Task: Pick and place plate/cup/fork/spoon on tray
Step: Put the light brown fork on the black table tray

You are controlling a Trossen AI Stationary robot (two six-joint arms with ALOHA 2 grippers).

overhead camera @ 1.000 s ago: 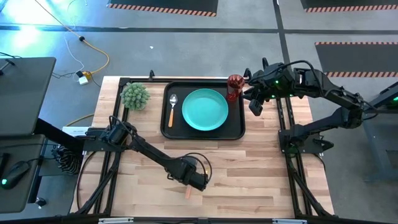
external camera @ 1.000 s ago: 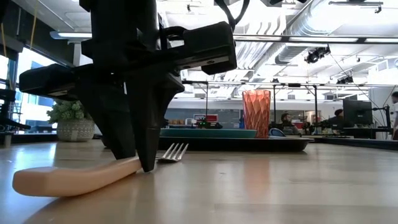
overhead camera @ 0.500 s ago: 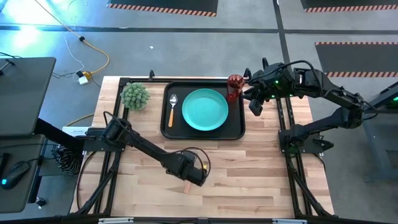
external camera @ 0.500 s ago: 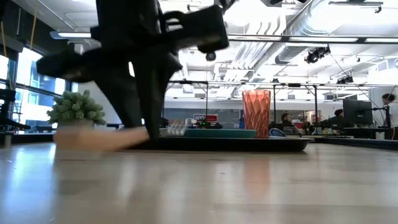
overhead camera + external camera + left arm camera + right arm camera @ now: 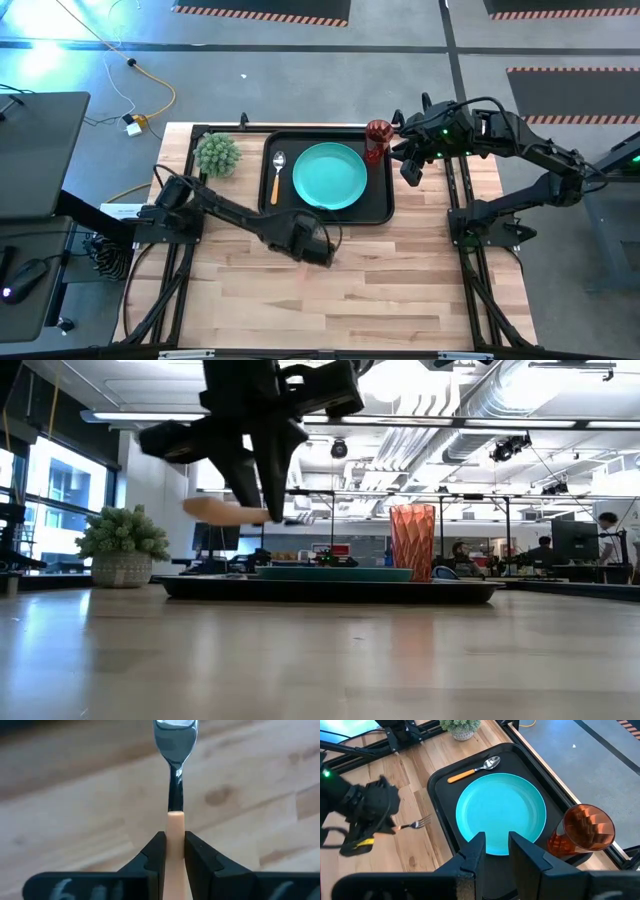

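Worktop (image 5: 400, 290) of pale wood planks carries one tray (image 5: 382, 212), one spiky green plant (image 5: 216, 154) in a pot and both arms' mounts. The plant stands just beside the tray's left end, apart from it. Cables and a plug lie on the grey floor beyond the worktop's far edge.

Count of task items: one plate (image 5: 329, 175), one cup (image 5: 377, 140), one spoon (image 5: 277, 172), one fork (image 5: 175, 795), one tray.

Tray contents: three items. The plate lies flat at the middle. The spoon lies on the tray floor between the plate and the tray's left rim, bowl toward the far edge, handle toward the near edge, apart from the plate. The cup stands upright at the tray's far right corner, just beside the plate's rim.

The fork is off the worktop, clamped by its pale peach handle between the fingers of the left hand (image 5: 175, 851). In the low view it hangs roughly level in the air, above the tray's rim height. Its metal end points forward, past the fingertips. In the high view the left hand (image 5: 312, 245) is over bare wood just in front of the tray's near rim, and nothing lies between it and the tray.

The right hand (image 5: 496, 851) hovers past the tray's right end, near the cup, fingers a little apart with nothing between them. It touches nothing.

In the low view, people sit at desks in the room behind the worktop.
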